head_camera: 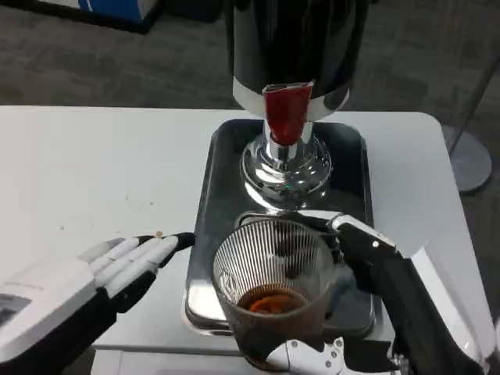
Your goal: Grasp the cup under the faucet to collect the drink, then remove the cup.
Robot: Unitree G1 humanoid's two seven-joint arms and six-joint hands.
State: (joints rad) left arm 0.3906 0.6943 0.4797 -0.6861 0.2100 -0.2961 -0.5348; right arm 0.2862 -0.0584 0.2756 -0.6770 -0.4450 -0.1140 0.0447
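With the right hand (355, 312) wrapped around the ribbed glass cup (273, 289), holding brown drink at the tray's (223, 156) near edge below the red faucet (287, 113), collecting seems done, so removal needs a level lift, while the left hand (117, 269) hovers empty, fingers straight together, near the table's (94, 172) front edge.

Clear ribbed glass cup (273, 273), glossy polished metal tray (355, 226) and chrome faucet (285, 160), matt white table (94, 172).

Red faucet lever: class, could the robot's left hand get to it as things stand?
Probably yes. The left hand hovers open above the white table beside the metal tray, and the tray lies between it and the red faucet lever. The glass cup sits nearer, in the right hand.
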